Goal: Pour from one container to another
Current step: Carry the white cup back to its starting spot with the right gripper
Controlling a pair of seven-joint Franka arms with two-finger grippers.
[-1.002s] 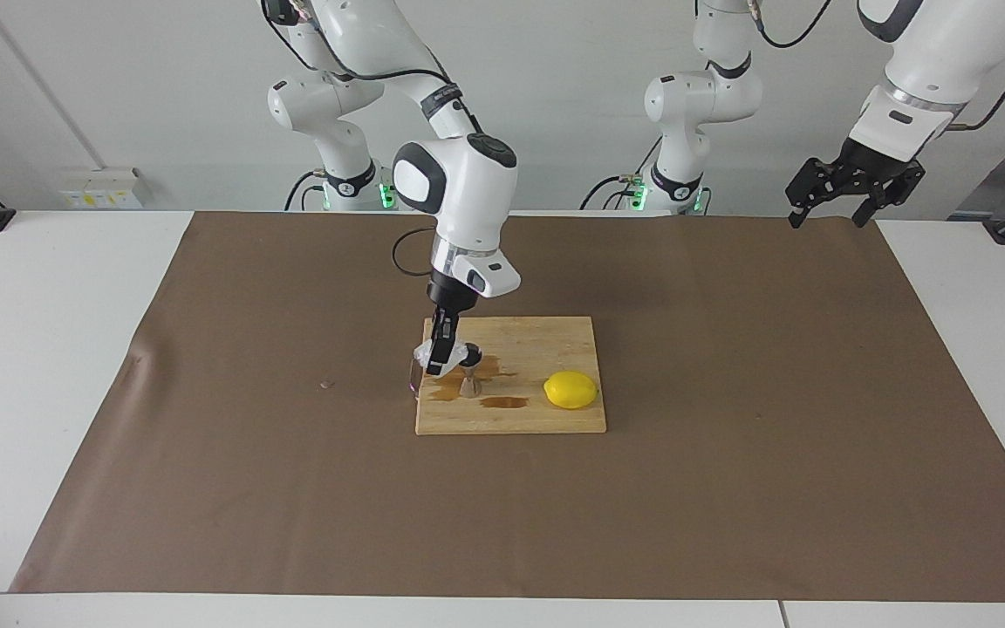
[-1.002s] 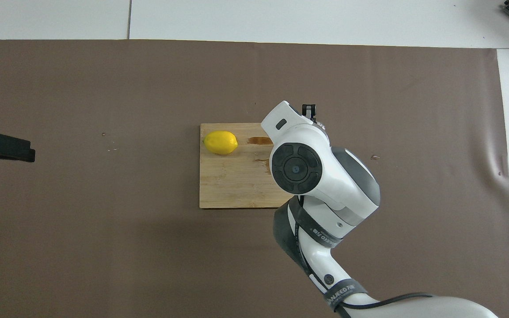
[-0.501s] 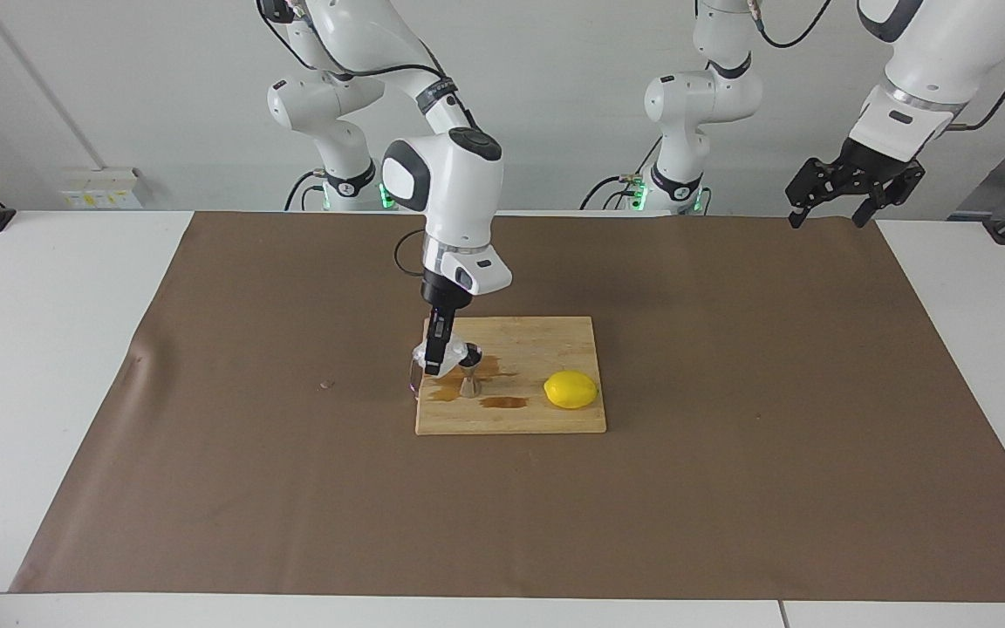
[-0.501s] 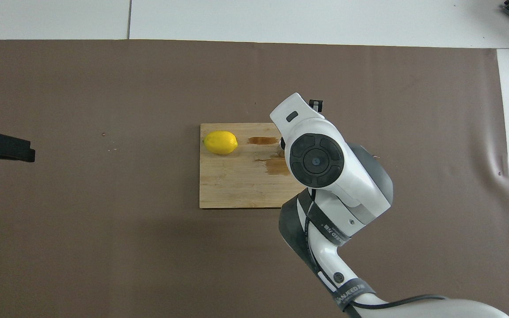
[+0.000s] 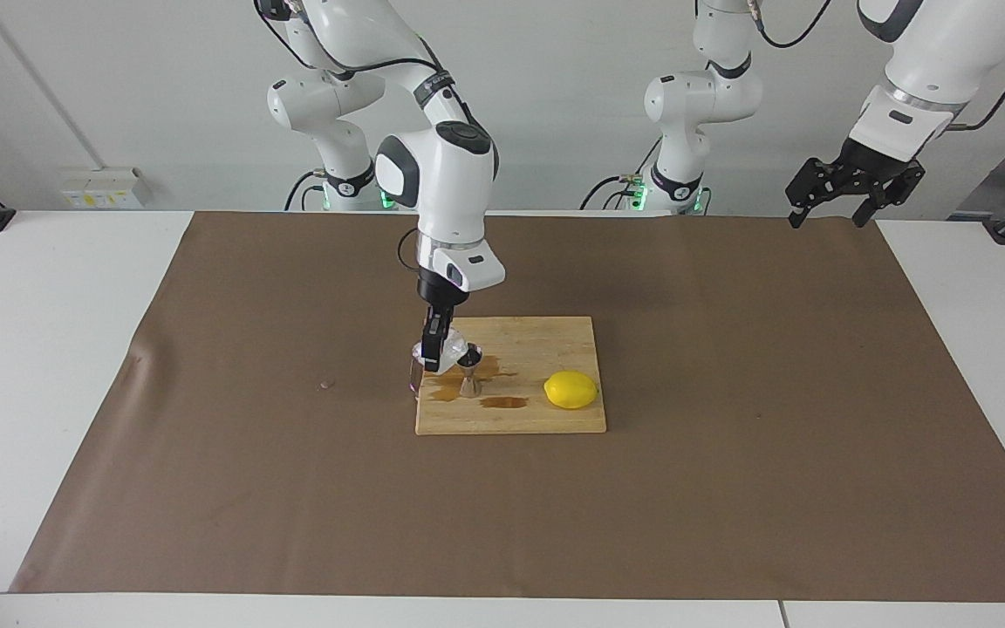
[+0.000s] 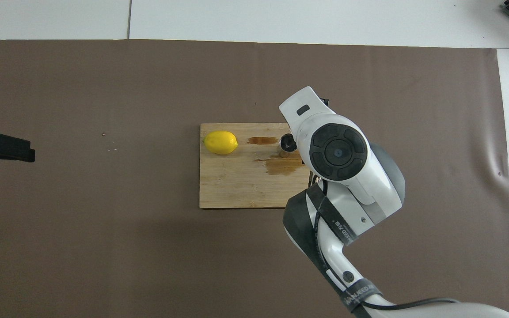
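The right gripper (image 5: pixel 434 352) hangs over the wooden cutting board (image 5: pixel 555 417), at the board's edge toward the right arm's end of the table, its fingers pinched on the whitish crinkled cup (image 5: pixel 441 354). The cup is off the board and tilted, its mouth leaning toward the steel jigger (image 5: pixel 470 371), which stands upright on the board just beside it; whether the cup's rim touches the jigger's rim cannot be told. In the overhead view the arm's wrist hides the cup and gripper, and only the jigger's (image 6: pixel 286 145) dark mouth shows next to it. Brown puddles (image 5: pixel 502 402) wet the board around the jigger's foot and between it and the lemon (image 5: pixel 570 390). The lemon lies on the board near its edge toward the left arm's end, well apart from the jigger. The board sits mid-table on the brown paper sheet (image 5: pixel 729 488). The left gripper (image 5: pixel 851 187) waits in the air, fingers spread and holding nothing, over the sheet's edge at the left arm's end.
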